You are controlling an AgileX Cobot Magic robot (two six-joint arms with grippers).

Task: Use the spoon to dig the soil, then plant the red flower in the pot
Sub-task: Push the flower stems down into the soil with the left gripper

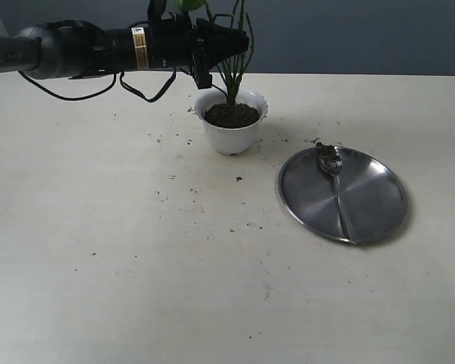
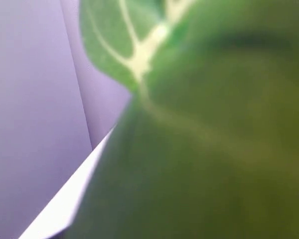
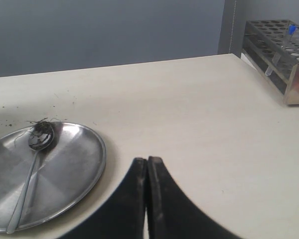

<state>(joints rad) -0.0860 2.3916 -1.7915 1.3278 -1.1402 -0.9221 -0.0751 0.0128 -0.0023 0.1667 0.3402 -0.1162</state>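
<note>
Planting is being carried out: the red flower (image 1: 233,80) is being pinched at its stems, it seems, by the left gripper (image 1: 235,42) over the pot (image 1: 231,133), stem ends sunk in the soil (image 1: 231,115). The spoon (image 1: 335,171) is lying on the steel plate (image 1: 379,205); the right gripper (image 3: 147,189) is being held pressed together. Next, a release without tipping the stems is probably being called for.

Exterior and right wrist views share spoon (image 1: 337,188) and plate (image 1: 379,197).

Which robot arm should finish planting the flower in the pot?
Left. The left end effector grips the red flower stems right above the pot. The right end effector is shut and empty, off near the plate.
</note>
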